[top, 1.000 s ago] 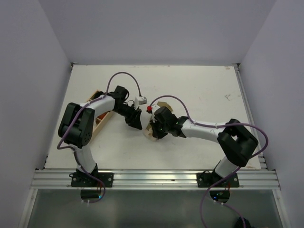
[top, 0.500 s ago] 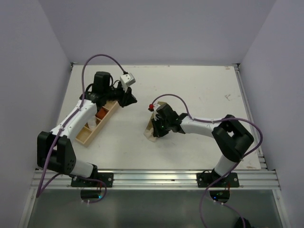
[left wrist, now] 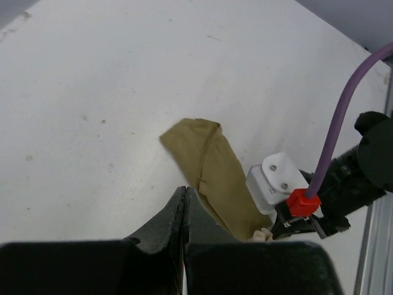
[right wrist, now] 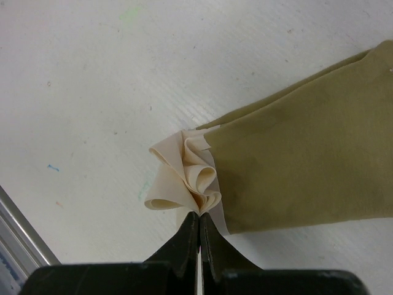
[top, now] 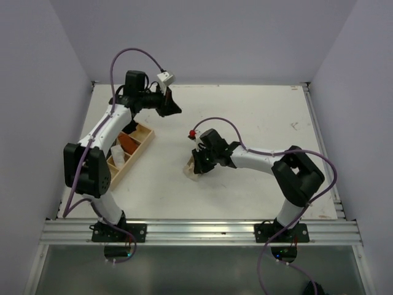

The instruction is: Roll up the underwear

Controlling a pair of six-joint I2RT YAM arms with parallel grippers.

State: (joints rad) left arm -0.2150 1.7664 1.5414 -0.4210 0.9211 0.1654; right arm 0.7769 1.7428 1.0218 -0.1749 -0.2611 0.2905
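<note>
White table (top: pixel 264 110), walled on the left, far and right sides, with a metal rail (top: pixel 202 231) along the near edge and open surface across its far and right parts. The underwear (top: pixel 192 171) lies near the centre, well apart from every edge, its olive cloth flat and its cream end gathered into folds. The right jaws are clamped together on those folds, while the left jaws, pressed together on nothing, hang over the far left. A compartmented wooden tray (top: pixel 147 136) by the left edge holds an orange-red cloth (top: pixel 129 142) in one compartment.
</note>
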